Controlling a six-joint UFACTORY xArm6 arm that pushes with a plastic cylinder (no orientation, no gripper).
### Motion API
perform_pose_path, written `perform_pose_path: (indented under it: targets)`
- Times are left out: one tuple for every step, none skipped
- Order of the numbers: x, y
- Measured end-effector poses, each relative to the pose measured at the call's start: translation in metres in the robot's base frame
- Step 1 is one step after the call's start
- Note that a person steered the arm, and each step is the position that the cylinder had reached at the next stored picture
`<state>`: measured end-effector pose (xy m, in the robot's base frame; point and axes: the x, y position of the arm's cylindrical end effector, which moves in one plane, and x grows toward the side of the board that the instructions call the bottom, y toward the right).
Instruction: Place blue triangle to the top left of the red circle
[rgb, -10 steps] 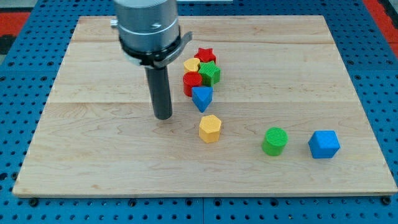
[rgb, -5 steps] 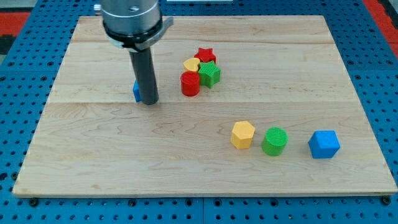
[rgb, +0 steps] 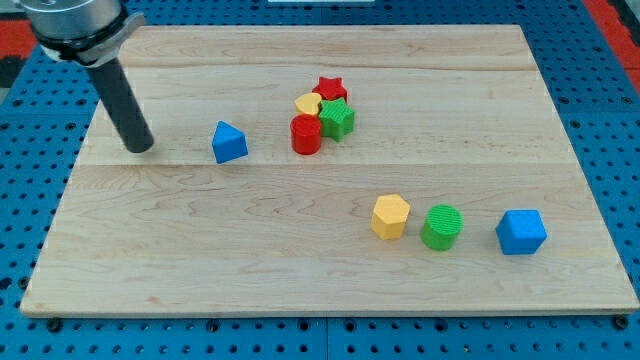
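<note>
Left of red circle (rgb: 306, 135), blue triangle (rgb: 229, 142), upright, apart

Pale wooden board (rgb: 300, 270), visible plank seams, on blue perforated bench (rgb: 20, 250). Red patches at top corners (rgb: 615, 20). Even, soft light; faint shadows only.

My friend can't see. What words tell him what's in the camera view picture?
My tip rests near the wooden board's left edge, apart from the blue triangle, which sits left of the red circle. Yellow heart, red star and green star cluster by it.
</note>
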<state>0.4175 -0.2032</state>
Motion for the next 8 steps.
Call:
perform_pose_path:
  targets:
    - [0.000,0.062]
    - [0.010,0.106]
    - [0.014,0.108]
    - [0.033,0.107]
    - [0.037,0.137]
    - [0.020,0.131]
    - [0.008,0.112]
    - [0.007,0.101]
